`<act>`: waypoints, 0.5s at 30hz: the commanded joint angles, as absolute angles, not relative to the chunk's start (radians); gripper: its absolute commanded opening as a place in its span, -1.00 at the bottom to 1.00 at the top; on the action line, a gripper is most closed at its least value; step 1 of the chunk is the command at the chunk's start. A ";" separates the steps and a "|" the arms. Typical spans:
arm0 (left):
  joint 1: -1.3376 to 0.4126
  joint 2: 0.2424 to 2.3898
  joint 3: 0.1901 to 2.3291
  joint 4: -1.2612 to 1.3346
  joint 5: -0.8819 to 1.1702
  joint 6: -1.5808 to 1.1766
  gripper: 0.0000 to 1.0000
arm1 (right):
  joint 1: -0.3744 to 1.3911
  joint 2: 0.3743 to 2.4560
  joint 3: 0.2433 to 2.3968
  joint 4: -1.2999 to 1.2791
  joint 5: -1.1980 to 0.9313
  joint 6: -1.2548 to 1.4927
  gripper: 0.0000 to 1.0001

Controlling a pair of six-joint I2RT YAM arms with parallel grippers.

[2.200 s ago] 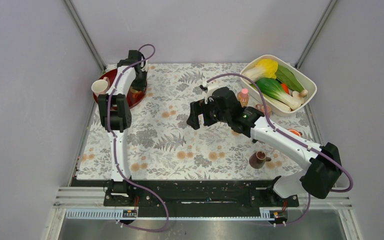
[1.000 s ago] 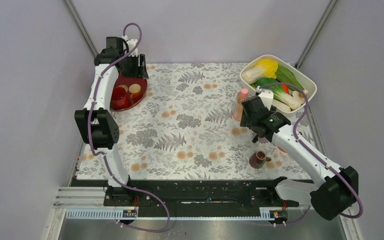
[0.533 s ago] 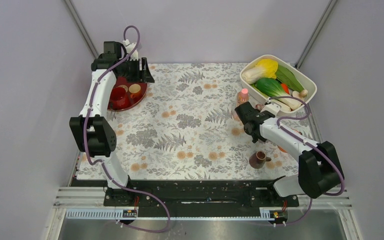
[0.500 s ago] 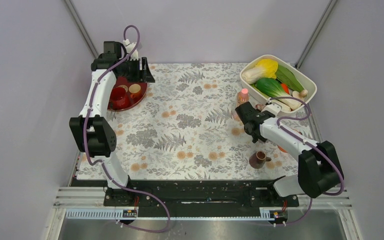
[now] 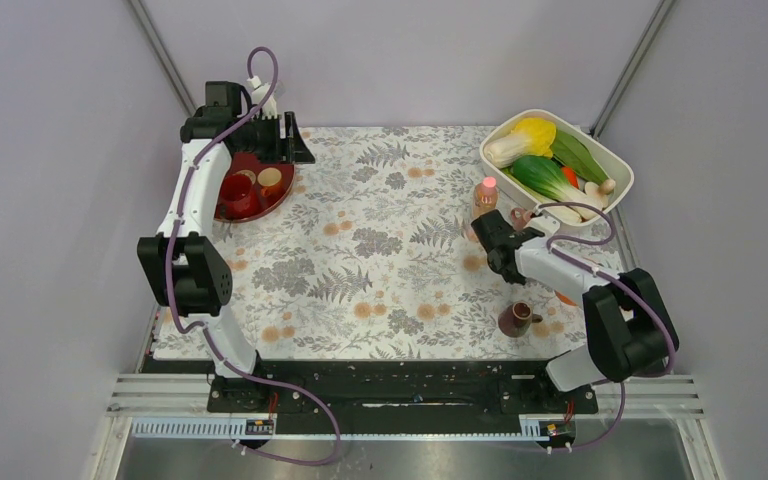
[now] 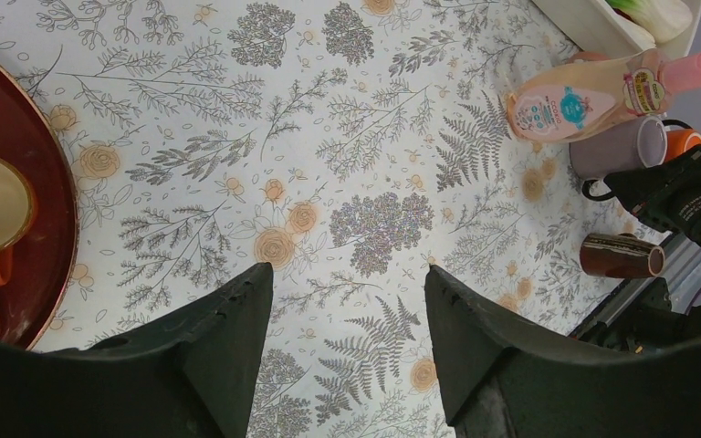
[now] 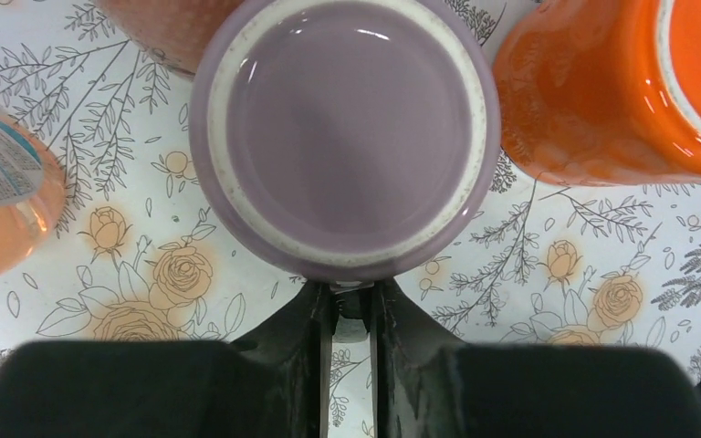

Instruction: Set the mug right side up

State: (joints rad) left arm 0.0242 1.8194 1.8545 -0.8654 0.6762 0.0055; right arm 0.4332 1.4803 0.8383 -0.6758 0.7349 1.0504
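Note:
The mug (image 7: 347, 137), pale pinkish-lilac, stands upside down on the floral cloth with its base and whitish foot ring facing up. From above the mug is hidden under my gripper and wrist. In the left wrist view the mug (image 6: 616, 146) sits beside the bottle. My right gripper (image 7: 350, 294) is shut on the mug's handle, a small piece of which shows between the nearly touching fingers. Seen from above, the right gripper (image 5: 505, 232) sits low at the right of the cloth. My left gripper (image 6: 349, 274) hangs open and empty high over the far left corner (image 5: 290, 150).
A peach bottle (image 5: 484, 195) stands just left of the mug and an orange cup (image 7: 621, 82) lies close on its right. A dark brown mug (image 5: 515, 319) sits nearer the front. A white tub (image 5: 615, 160) holds vegetables. A red tray (image 5: 260, 205) carries a red mug (image 5: 237, 192).
My right gripper has closed from wide open onto the mug's handle, and its arm has folded in closer to the mug. The left arm has hardly moved.

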 commanded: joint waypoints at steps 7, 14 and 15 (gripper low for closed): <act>0.025 1.746 1.858 -0.850 0.711 0.008 0.31 | 0.421 1.266 0.793 -0.537 0.636 0.841 -1.00; 0.007 1.747 1.892 -0.914 0.669 0.025 0.31 | 0.419 1.023 0.778 -0.530 0.648 0.763 -1.00; 0.007 1.744 1.894 -0.921 0.675 0.027 0.31 | 0.419 0.991 0.779 -0.530 0.649 0.751 -1.00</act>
State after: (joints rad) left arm 0.0158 1.7882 1.8553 -0.8959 0.6739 0.0044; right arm 0.4244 1.1049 0.7700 -0.5915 0.6079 0.8219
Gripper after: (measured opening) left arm 0.654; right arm 0.223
